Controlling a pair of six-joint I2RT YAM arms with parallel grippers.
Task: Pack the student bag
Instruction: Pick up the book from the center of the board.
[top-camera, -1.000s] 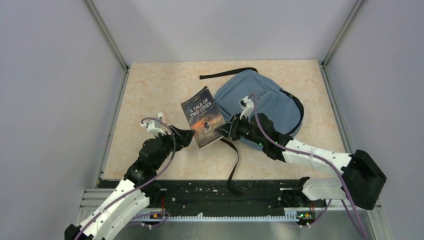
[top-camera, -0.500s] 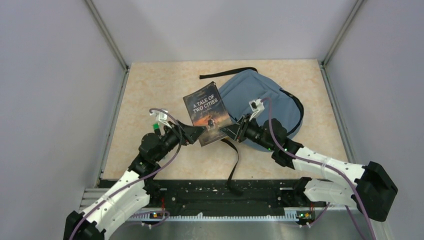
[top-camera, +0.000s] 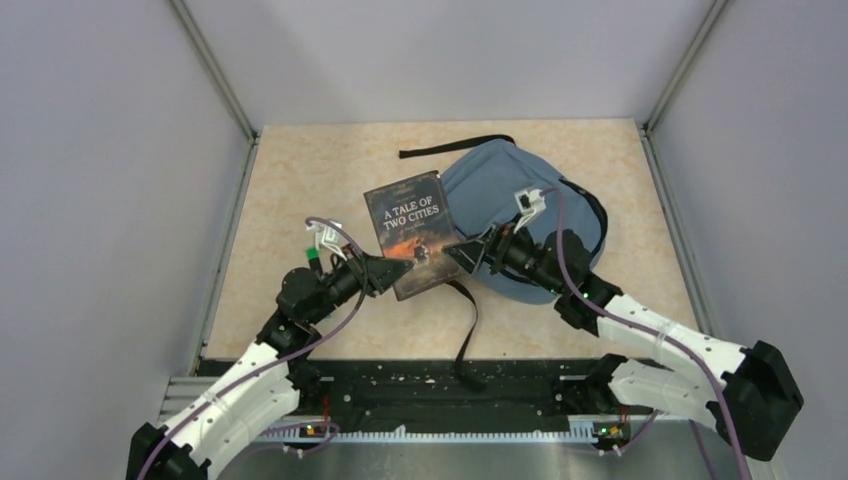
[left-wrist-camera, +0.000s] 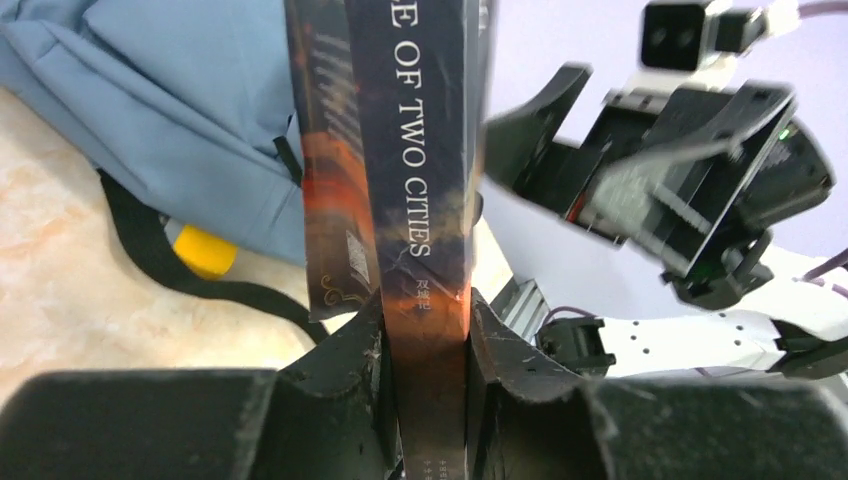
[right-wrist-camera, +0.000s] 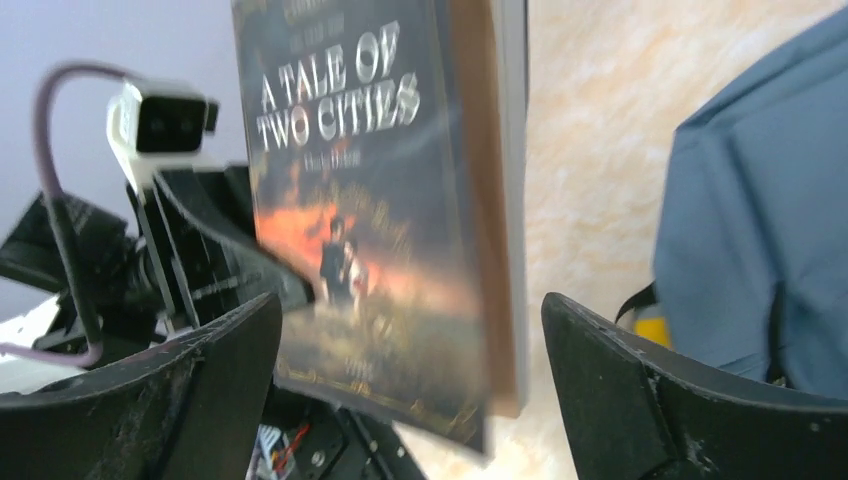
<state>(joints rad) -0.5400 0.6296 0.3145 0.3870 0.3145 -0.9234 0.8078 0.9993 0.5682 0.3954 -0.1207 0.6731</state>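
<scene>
From above, a beige marbled table (top-camera: 300, 200) is boxed in by plain grey walls (top-camera: 100, 200), with a black rail (top-camera: 450, 385) along its near edge where the arms are bolted. The bag (top-camera: 500, 190) lies flat on the table, right of the middle toward the far side, one black strap (top-camera: 472, 325) trailing toward the rail. A book (top-camera: 405, 225) stands tilted just left of the bag, overlapping the bag's left edge in this view. The left tool (top-camera: 387, 272) is clenched on the book's near-left corner. The right tool (top-camera: 462, 252) is at the book's right edge, over the bag's near-left part. Both arms reach forward and inward, wrists pointing at each other across the book. In the left wrist view, the left tool's fingers (left-wrist-camera: 350, 350) press on both faces of the book at its lower end, spine toward the camera. The bag lies behind on the left, a yellow thing (left-wrist-camera: 205, 250) at its lower edge, and the right tool shows blurred to the right of the book. In the right wrist view, the right tool's fingers (right-wrist-camera: 610, 380) are spread wide, released, the book's cover standing between them and clear of the right finger, with the bag on the right beyond it
</scene>
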